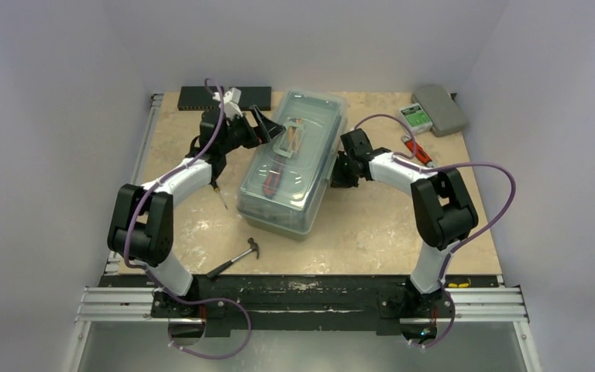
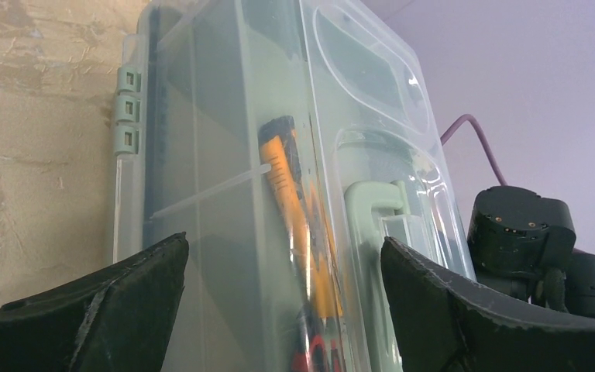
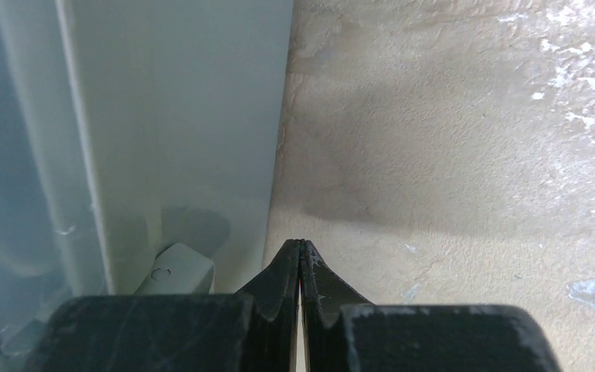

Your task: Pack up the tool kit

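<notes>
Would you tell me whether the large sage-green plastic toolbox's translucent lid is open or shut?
Shut: the translucent lid lies flat on the sage-green toolbox, with tools seen through it.

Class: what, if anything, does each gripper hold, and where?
Nothing. The left gripper is open, facing the toolbox; the right gripper is shut, empty, beside it.

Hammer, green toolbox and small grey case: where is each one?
hammer (image 1: 231, 263), top view, middle of its dark handle.
green toolbox (image 1: 293, 172), top view, on its clear lid.
small grey case (image 1: 440, 108), top view, on its flat top.
</notes>
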Tool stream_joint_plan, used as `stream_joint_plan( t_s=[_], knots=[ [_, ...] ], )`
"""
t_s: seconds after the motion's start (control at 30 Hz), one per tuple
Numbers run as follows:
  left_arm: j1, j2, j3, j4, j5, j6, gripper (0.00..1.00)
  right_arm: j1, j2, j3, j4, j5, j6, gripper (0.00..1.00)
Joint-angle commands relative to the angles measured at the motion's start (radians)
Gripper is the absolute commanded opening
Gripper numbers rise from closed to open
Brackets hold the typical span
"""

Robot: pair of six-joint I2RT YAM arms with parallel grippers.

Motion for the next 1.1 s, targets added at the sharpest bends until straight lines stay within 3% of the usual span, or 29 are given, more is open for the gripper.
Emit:
stream_joint_plan(
  t_s=[0.0,0.17,0.27,0.5,0.77,1.07],
  knots=[
    [-0.162,0.125,-0.102,-0.241,0.089,-0.008,0.89,0.016,0.006,0.029,0.314,-0.158,0.054,0.0],
    [-0.238,0.15,-0.049,-0.19,0.031,-0.089,0.89,-0.061,-0.021,0.012,0.322,-0.243,0.032,0.0],
    [-0.274,0.179,0.013,-0.17,0.009,-0.123,0.88,-0.074,0.035,0.127,0.171,-0.216,-0.033,0.0],
    [-0.297,0.228,0.244,-0.307,-0.022,-0.104,0.88,-0.144,0.12,0.291,0.089,-0.224,-0.061,0.0],
    [-0.243,0.099,0.289,-0.494,-0.11,0.002,0.9,-0.191,0.001,0.287,0.029,-0.13,-0.125,0.0],
    [-0.156,-0.149,0.284,-0.675,-0.262,0.122,0.97,-0.216,-0.205,0.247,-0.01,0.045,-0.168,0.0]
  ],
)
